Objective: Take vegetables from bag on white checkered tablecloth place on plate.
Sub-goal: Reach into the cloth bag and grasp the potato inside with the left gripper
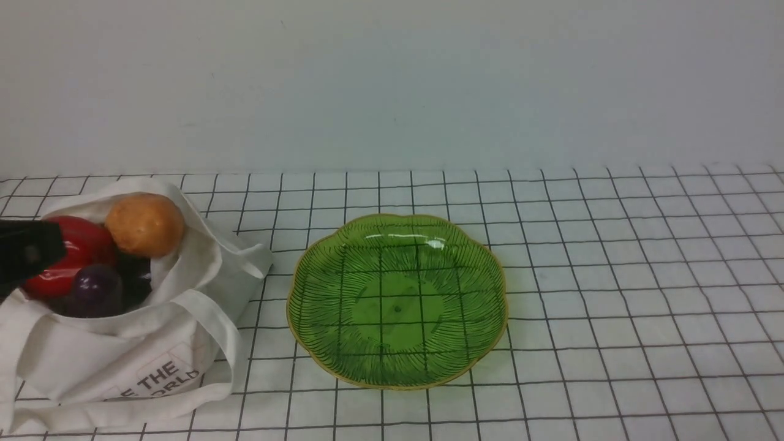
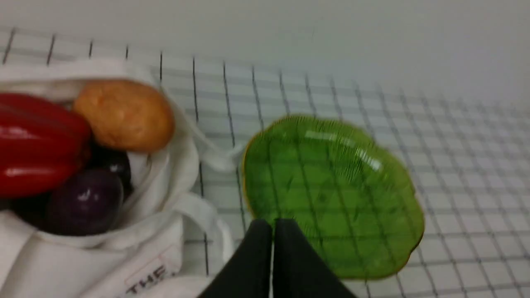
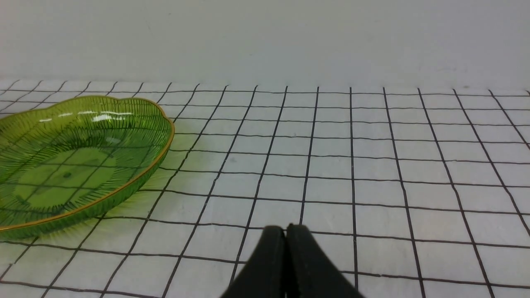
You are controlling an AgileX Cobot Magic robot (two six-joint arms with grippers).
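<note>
Vegetables (image 1: 92, 245), three of them plain to see, lie together inside the canvas tote bag (image 1: 141, 331), well apart from both sets of jaws. The left gripper (image 2: 273, 225) has its two fingers brought together with only a thin dark line between them, and it grips nothing. The right gripper (image 3: 284, 229) is likewise closed and bare, two dark fingertips side by side above the checkered tablecloth (image 1: 612, 343).

Nearest the left arm (image 1: 27, 251), whose dark end cuts into the front view at its left edge, is the bag's open mouth. One red bell pepper (image 2: 37, 145) lies there, glossy and partly covered by the arm in the front view and cropped in the left wrist view. One orange-brown potato (image 1: 145, 225) leans just beside it, toward the far side of the mouth. One dark purple eggplant (image 1: 96, 289) sits at the near side, its lower part lost in the bag. Between potato and eggplant is one more glossy black shape (image 2: 112, 161), perhaps another vegetable, though it is too deep in shadow to name.

The bag slumps on the cloth, its straps loose, some of its printed letters folded out of sight.

Farther right stands one green scalloped plate (image 1: 398, 306), gold-rimmed and bare, the cloth's lines showing through it; the right wrist view cuts it off. Behind the cloth rises one pale wall (image 1: 392, 86).
</note>
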